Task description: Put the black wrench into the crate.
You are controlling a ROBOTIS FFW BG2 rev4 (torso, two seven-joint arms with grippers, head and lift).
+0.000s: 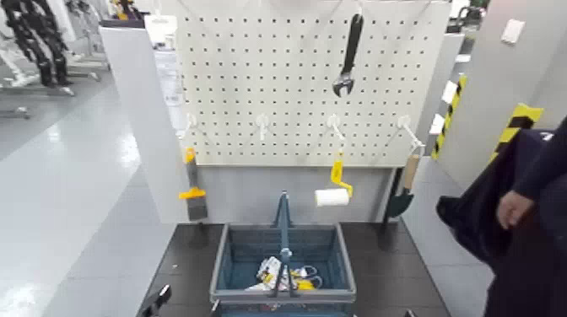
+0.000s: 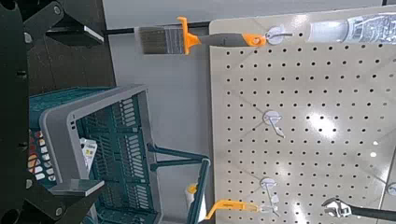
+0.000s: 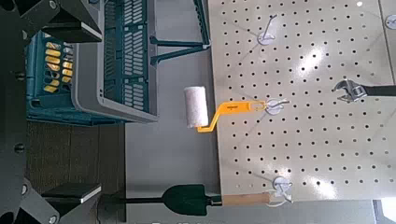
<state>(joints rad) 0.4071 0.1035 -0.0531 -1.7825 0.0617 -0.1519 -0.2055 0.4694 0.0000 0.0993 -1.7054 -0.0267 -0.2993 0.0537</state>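
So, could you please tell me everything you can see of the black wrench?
The black wrench is slim and adjustable, with a long black handle and a silvery, metallic-looking open jaw head. It hangs head down, near upright but slightly tilted, from a hook high on the right part of the white pegboard, above the paint roller. No gripper touches it.

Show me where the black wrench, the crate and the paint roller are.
Black wrench (image 1: 350, 52): head view, on its dark handle.
Crate (image 1: 222, 268): head view, on its left side rim.
Paint roller (image 3: 196, 107): right wrist view, on its white sleeve.
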